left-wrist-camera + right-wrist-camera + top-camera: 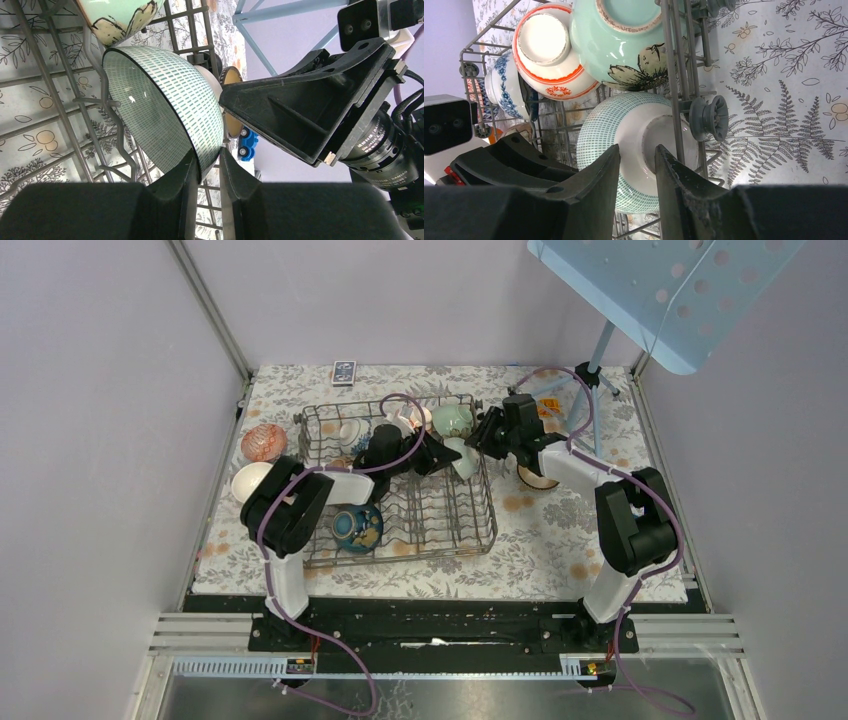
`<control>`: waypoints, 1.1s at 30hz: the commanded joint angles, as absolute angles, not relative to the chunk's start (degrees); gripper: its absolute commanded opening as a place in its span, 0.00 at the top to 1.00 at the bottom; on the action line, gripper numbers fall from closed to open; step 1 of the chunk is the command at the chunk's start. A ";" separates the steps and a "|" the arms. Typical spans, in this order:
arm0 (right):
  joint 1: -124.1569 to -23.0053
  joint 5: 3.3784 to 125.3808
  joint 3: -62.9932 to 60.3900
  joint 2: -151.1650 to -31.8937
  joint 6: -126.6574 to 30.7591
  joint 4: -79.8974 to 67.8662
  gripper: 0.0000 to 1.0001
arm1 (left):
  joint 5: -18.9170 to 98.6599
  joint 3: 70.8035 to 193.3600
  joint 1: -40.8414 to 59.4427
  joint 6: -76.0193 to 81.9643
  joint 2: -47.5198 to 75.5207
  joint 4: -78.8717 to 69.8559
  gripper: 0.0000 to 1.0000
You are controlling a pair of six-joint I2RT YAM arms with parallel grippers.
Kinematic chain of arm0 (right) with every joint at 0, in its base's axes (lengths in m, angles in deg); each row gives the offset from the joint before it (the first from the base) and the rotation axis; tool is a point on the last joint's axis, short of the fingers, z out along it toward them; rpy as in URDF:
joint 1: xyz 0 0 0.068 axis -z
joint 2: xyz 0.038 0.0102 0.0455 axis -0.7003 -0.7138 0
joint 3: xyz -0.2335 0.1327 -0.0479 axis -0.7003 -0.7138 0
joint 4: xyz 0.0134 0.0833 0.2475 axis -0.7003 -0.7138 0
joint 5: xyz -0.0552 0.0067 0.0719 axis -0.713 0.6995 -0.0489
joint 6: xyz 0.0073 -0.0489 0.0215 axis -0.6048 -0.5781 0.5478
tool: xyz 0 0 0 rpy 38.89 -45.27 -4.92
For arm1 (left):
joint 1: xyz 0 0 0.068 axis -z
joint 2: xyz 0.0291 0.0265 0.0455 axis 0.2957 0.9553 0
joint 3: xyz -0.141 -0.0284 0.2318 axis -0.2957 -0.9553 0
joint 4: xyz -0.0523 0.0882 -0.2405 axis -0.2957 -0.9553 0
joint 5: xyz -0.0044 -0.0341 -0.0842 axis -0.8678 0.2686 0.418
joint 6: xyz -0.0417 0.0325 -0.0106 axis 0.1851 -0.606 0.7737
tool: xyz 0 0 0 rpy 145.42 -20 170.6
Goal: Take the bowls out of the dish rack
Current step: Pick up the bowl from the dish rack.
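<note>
The bowl (160, 100) could slip, because our left claw (207, 162) pinches only its thin, shiny rim. If we lift it crooked, it may catch on the wires of the rack (440, 515) or knock the flower bowl (624, 45) just beside it. Our right claw (636, 155) is partly closed at the bowl's white bottom, so the claws might bump. The bowl is white with little green dashes. It stands on edge at the rack's right side, near the far corner.

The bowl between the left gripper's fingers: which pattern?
The bowl: small green dashes on white; left wrist view.
</note>
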State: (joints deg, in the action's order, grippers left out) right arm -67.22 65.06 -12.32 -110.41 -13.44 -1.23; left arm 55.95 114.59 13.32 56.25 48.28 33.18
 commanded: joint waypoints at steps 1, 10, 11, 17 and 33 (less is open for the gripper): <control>-67.64 67.68 -12.57 -110.64 -12.72 -0.28 0.61 | 55.23 114.57 13.87 56.67 48.83 40.53 0.91; -67.57 67.64 -10.74 -110.47 -12.80 -1.21 0.59 | 56.28 113.82 13.86 58.25 49.51 47.37 1.00; -67.49 67.50 -10.55 -110.35 -12.82 -1.40 0.59 | 56.41 113.60 13.91 58.35 49.51 48.49 1.00; -66.79 67.29 -9.99 -108.69 -12.60 -1.86 0.46 | 57.10 112.91 13.83 58.35 49.17 50.61 1.00; -65.25 65.77 -6.26 -101.82 -13.71 -6.75 0.21 | 57.98 112.47 13.83 59.30 47.81 51.85 1.00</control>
